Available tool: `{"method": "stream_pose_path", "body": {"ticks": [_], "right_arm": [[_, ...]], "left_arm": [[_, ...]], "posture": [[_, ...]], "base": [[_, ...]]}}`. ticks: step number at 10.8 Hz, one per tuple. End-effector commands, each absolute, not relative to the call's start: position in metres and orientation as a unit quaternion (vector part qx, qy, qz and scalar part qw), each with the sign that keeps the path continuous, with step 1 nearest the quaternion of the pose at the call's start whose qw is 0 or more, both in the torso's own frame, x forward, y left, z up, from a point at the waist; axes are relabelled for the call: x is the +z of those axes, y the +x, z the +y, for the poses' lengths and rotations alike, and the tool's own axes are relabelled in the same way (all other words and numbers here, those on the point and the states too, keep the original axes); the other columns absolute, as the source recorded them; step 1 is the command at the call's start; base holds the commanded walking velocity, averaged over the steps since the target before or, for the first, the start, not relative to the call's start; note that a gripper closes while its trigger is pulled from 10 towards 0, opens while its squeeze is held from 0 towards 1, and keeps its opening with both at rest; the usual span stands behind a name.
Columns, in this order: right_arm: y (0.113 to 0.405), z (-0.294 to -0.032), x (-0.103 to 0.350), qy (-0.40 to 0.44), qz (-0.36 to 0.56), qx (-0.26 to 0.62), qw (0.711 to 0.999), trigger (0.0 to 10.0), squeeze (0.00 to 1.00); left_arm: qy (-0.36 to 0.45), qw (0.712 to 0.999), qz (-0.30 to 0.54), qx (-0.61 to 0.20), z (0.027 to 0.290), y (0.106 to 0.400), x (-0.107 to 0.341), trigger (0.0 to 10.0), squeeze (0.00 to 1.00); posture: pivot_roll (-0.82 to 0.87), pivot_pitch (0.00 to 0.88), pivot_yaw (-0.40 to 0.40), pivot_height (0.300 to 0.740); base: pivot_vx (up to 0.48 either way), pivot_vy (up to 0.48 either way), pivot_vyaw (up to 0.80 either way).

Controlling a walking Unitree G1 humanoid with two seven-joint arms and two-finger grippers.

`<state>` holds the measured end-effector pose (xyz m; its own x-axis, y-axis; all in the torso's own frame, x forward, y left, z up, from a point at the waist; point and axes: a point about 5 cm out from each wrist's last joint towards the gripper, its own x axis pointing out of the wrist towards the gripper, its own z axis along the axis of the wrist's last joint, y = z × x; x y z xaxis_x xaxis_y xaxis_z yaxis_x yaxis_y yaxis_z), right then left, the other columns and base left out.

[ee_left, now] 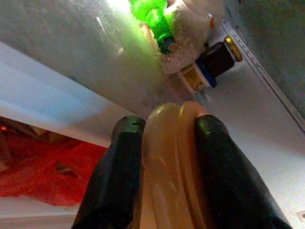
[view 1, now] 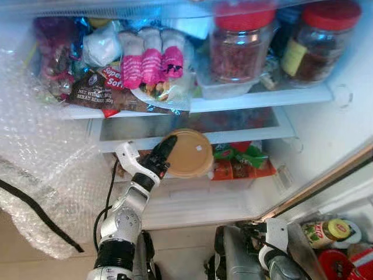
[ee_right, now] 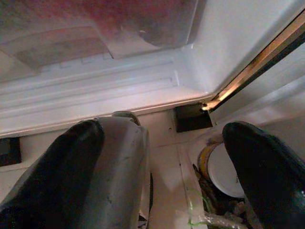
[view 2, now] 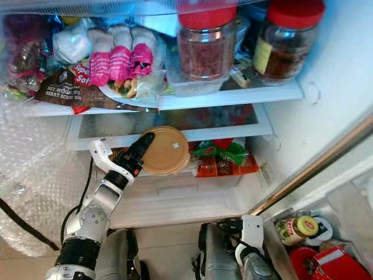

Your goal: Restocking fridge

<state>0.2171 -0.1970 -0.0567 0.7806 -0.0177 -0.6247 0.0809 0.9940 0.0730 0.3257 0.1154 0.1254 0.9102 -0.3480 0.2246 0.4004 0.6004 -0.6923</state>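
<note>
Nearest, at about 5 o'clock in the left eye view, the right gripper (view 1: 274, 248) hangs low by the robot's body, and the right wrist view shows its two black fingers (ee_right: 267, 176) spread wide apart with nothing between them, above a pale floor and the fridge's white base. Just beyond it, at 4 o'clock, the open door's bin holds a yellow-capped jar (view 1: 333, 230) and a red packet (view 1: 344, 265). At 9 o'clock a sheet of bubble wrap (view 1: 41, 169) drapes over the left side of the fridge. From 7 o'clock the silver left arm reaches up and inward, and the left gripper (view 1: 165, 153) is clenched on the edge of a round tan container (view 1: 189, 153); the left wrist view shows one black finger pressed on each face of its rim. The container is held on edge near the centre, in front of the clear drawer (view 1: 192, 125) and just beside red and green packets (view 1: 242, 160) at 3 o'clock of it. Farther in, toward 12 o'clock, the white shelf (view 1: 256, 99) carries a dark bread bag (view 1: 102, 93), pink-wrapped packs (view 1: 151, 61) and two red-lidded jars (view 1: 242, 44) at 1 o'clock.
</note>
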Motion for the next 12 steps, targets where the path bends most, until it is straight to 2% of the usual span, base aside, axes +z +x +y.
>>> {"method": "stream_pose_path", "body": {"ticks": [1,3,9,12], "right_arm": [[0.169,-0.193,-0.087,0.052,0.43,-0.031,0.901,10.0,0.0],[0.169,-0.192,-0.087,0.052,0.429,-0.031,0.901,10.0,0.0],[0.169,-0.191,-0.087,0.05,0.435,-0.028,0.899,10.0,0.0],[0.17,-0.192,-0.087,0.05,0.433,-0.028,0.899,10.0,0.0]], "left_arm": [[-0.393,0.891,-0.11,-0.201,0.129,0.331,0.158,10.0,0.0],[-0.396,0.885,-0.11,-0.219,0.123,0.331,0.164,10.0,0.0],[-0.37,0.889,-0.029,-0.27,0.117,0.297,0.14,10.0,0.0],[-0.384,0.886,-0.067,-0.251,0.116,0.309,0.155,10.0,0.0]], "posture": [[-0.07,0.248,0.039,0.606],[-0.07,0.244,0.04,0.606],[-0.07,0.23,0.045,0.606],[-0.07,0.234,0.042,0.606]], "base": [[0.0,0.0,0.0],[0.0,0.0,0.0],[0.0,0.0,0.0],[0.0,0.0,0.0]]}}
